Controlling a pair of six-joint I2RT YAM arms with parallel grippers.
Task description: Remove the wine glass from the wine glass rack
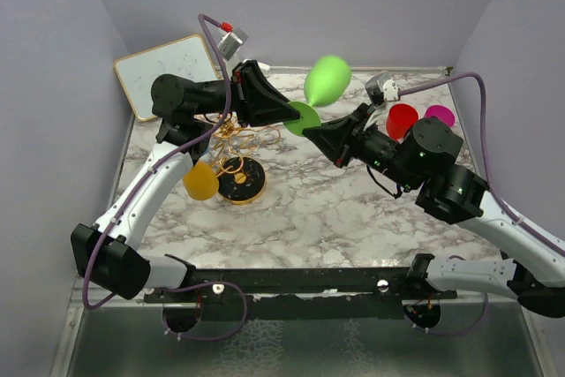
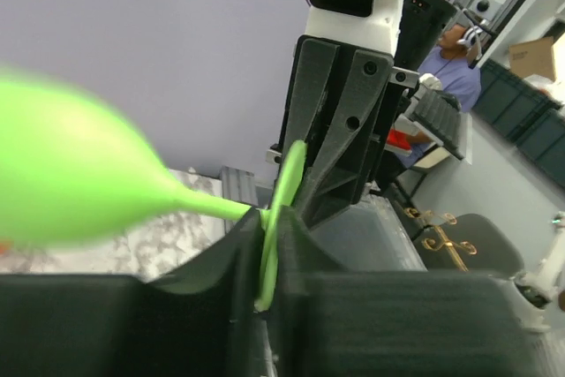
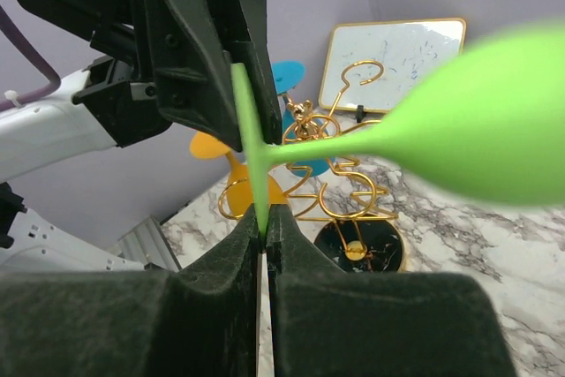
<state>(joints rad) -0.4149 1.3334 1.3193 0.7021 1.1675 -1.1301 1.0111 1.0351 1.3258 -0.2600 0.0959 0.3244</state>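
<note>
The green wine glass (image 1: 327, 79) is off the rack and held in the air, lying on its side. Its round foot (image 1: 303, 118) is held by my right gripper as my left one lets go. My left gripper (image 1: 288, 115) is opening at the foot's left edge, and my right gripper (image 1: 320, 131) is shut on its right edge. In the left wrist view the foot (image 2: 281, 192) sits between my left gripper's (image 2: 269, 249) jaws. In the right wrist view the foot (image 3: 250, 143) is clamped in my right gripper (image 3: 265, 231). The gold wine glass rack (image 1: 235, 137) stands on its round black base (image 1: 244, 183), below and left of the glass.
A yellow glass (image 1: 201, 181) hangs on the rack's near left side, and a blue one (image 3: 287, 77) shows in the right wrist view. A whiteboard (image 1: 168, 72) leans at the back left. A red cup (image 1: 402, 119) and a magenta cup (image 1: 440, 116) stand at the back right.
</note>
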